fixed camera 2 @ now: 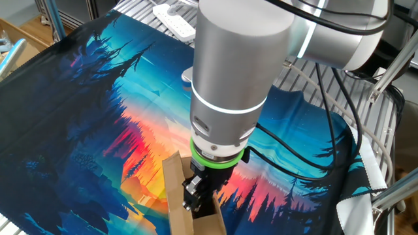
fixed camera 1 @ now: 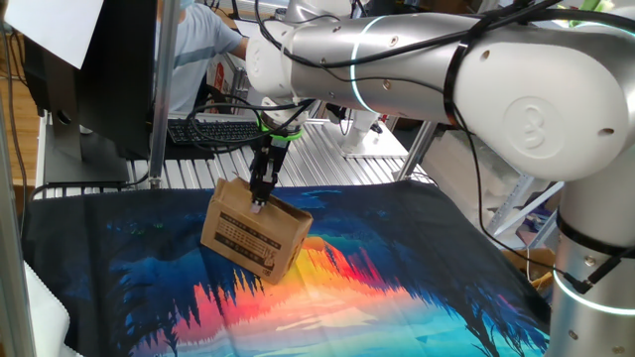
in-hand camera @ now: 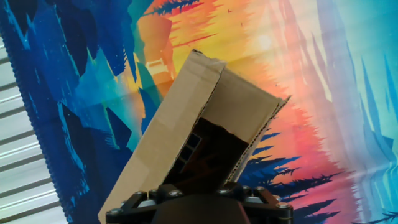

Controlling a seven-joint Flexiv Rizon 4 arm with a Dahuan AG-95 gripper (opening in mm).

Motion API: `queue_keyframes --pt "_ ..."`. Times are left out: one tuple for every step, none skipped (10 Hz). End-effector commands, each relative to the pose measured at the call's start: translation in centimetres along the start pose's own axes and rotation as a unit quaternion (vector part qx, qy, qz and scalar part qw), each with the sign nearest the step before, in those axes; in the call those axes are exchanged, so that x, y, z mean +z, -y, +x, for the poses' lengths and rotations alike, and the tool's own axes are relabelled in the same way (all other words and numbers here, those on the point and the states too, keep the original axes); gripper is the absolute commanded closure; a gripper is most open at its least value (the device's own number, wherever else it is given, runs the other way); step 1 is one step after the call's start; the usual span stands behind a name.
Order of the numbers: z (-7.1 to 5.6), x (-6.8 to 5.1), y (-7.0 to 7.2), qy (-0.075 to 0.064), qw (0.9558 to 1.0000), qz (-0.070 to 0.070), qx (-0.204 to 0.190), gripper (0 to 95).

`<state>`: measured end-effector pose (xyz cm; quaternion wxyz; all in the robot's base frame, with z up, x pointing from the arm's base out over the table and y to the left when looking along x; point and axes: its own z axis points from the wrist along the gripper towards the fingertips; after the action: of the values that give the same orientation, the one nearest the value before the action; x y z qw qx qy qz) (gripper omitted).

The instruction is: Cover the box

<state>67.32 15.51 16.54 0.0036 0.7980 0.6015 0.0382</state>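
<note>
Hand view showed the box (in-hand camera: 186,155) right under me, one flap folded over, a dark gap left beside it. It sat on the colourful cloth (fixed camera 1: 397,288) over the tabletop. My hand (fixed camera 1: 260,198) touched its top; I couldn't tell whether my fingers were closed.

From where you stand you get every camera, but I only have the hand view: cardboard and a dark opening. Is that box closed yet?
Observer: No. In one fixed view the box sits on the cloth with its top flaps not shut, and the gripper is at its top.
Operator: Any writing on it?
Observer: Yes, black print on the long side.
Operator: What's behind the table?
Observer: A black keyboard and a person in a light blue shirt.
</note>
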Motion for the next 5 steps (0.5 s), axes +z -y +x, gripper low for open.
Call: queue_keyframes --pt "-0.30 -0.03 0.25 -0.002 1.0000 0.002 -0.005 57.0" --pt "-0.46 0.02 0.31 -0.003 1.0000 0.002 -0.006 57.0" --pt "-0.58 0.05 0.35 -0.005 1.0000 0.003 -0.004 57.0" --pt "-0.63 0.08 0.37 -0.007 1.0000 0.003 -0.003 57.0" --pt "-0.65 0.10 0.37 -0.006 1.0000 0.003 0.000 57.0"
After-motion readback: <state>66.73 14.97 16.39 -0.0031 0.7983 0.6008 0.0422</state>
